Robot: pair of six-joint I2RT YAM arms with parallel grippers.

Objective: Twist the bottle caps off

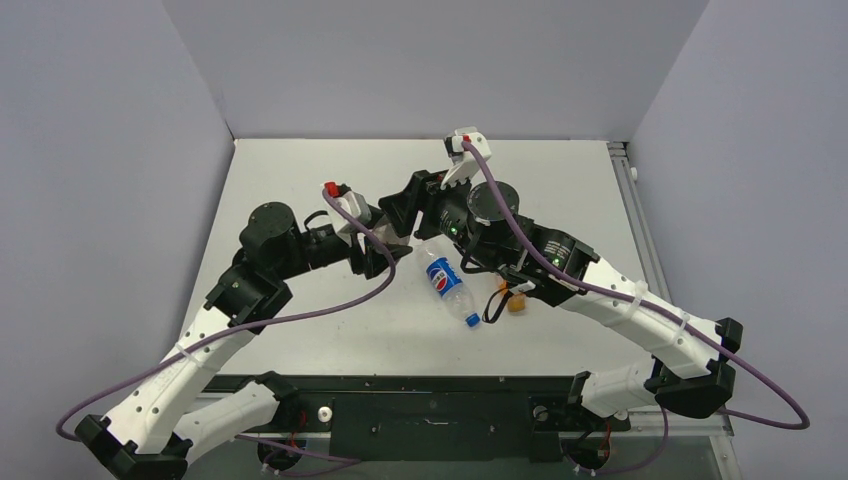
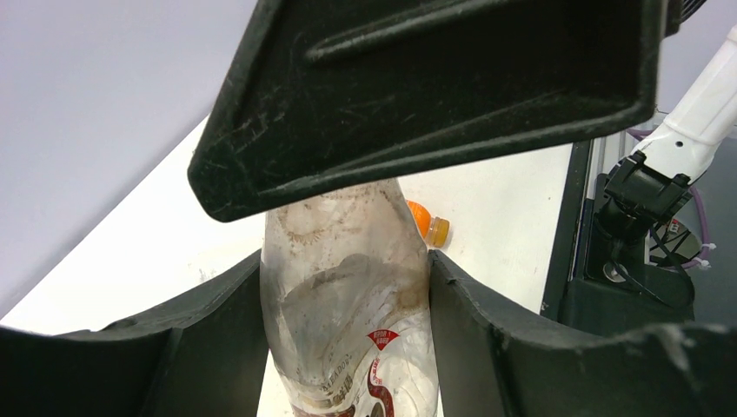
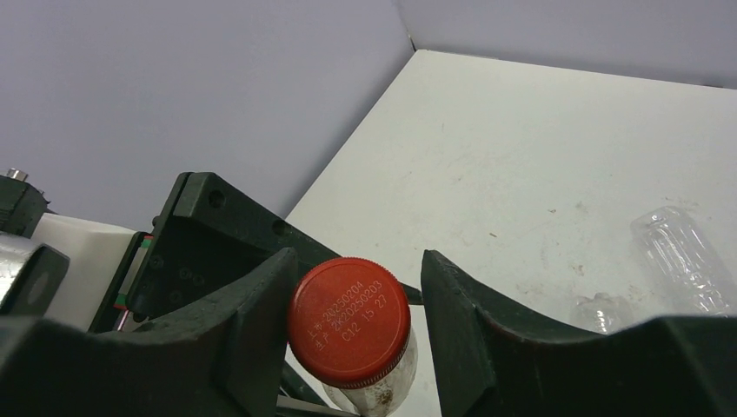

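My left gripper [image 2: 345, 291] is shut on the short clear bottle with the reddish label [image 2: 348, 339] and holds it off the table, the fingers pressed to both its sides. Its red cap [image 3: 348, 320] sits between the fingers of my right gripper [image 3: 358, 287]. The left finger touches the cap and a gap shows at the right finger, so the jaws are open around it. In the top view the two grippers meet at mid-table [image 1: 395, 235]. The Pepsi bottle [image 1: 447, 283] lies on the table with its blue cap [image 1: 472, 321] on. The orange bottle [image 2: 421, 221] lies to the right of it.
A clear unlabelled bottle [image 3: 682, 256] lies on the white table [image 1: 300, 180] to the right in the right wrist view; the top view hides it under the left arm. Grey walls close in the table on three sides. A black rail runs along the near edge [image 1: 430, 400].
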